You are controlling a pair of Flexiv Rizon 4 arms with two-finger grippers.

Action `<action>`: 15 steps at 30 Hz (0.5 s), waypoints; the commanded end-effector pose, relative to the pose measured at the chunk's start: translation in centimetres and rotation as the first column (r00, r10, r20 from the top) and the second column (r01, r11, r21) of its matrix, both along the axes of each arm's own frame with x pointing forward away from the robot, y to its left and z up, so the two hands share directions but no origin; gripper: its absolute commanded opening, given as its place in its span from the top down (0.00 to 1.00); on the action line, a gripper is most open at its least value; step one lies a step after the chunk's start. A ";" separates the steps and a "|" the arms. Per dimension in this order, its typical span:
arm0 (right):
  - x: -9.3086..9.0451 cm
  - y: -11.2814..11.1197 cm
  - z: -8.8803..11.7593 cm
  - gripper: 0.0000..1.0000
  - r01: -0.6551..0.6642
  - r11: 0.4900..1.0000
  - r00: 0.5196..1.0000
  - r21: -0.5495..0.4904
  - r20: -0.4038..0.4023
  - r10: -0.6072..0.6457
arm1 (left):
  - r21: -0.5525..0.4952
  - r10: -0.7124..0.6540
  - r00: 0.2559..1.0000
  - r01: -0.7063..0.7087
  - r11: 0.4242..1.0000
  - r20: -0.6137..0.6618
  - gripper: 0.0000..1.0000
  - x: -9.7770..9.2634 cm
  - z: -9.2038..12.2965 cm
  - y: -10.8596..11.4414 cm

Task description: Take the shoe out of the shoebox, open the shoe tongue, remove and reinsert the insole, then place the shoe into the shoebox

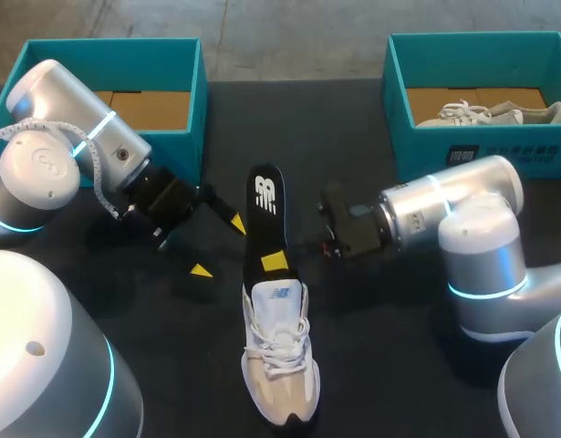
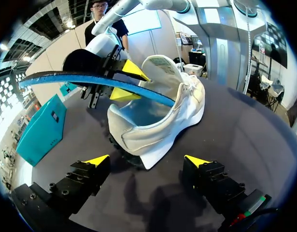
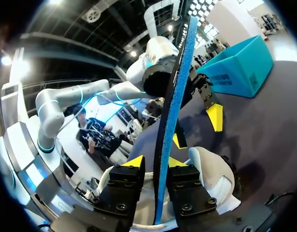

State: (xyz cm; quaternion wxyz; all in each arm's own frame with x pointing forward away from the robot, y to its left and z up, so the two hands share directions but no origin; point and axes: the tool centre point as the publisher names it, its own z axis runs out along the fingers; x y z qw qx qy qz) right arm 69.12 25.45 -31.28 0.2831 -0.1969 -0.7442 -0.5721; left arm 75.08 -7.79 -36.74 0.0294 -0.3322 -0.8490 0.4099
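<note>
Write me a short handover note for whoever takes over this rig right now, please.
Left gripper: open, empty, by the heel of the shoe.
Right gripper: shut on the insole, which is mostly out, one end at the shoe's opening.
Shoe lies on the table; left shoebox looks empty.
Done: shoe unboxed. Left: finish the insole step, then box the shoe.

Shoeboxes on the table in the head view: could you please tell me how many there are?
2. The left shoebox stands at the table's far left corner, only its cardboard floor showing inside. The right shoebox stands at the far right corner and holds a pale shoe. None appears hidden.
</note>
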 end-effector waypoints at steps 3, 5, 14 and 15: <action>0.3 0.4 -0.1 0.77 -0.011 1.000 1.000 -0.003 0.000 0.011 | 0.005 -0.001 1.000 0.001 1.000 0.001 0.00 0.0 0.0 -0.1; 0.3 0.5 0.0 0.77 -0.012 1.000 1.000 -0.002 0.001 0.012 | 0.005 -0.001 1.000 0.001 1.000 0.001 0.00 0.0 0.0 -0.1; 0.3 0.7 0.2 0.84 -0.015 1.000 1.000 0.002 0.009 0.015 | 0.005 -0.001 1.000 0.001 1.000 0.001 0.00 0.0 0.0 -0.1; 0.3 0.7 0.2 0.97 -0.014 1.000 1.000 0.003 0.008 0.014 | 0.005 -0.001 1.000 0.001 1.000 0.001 0.00 0.0 0.0 -0.1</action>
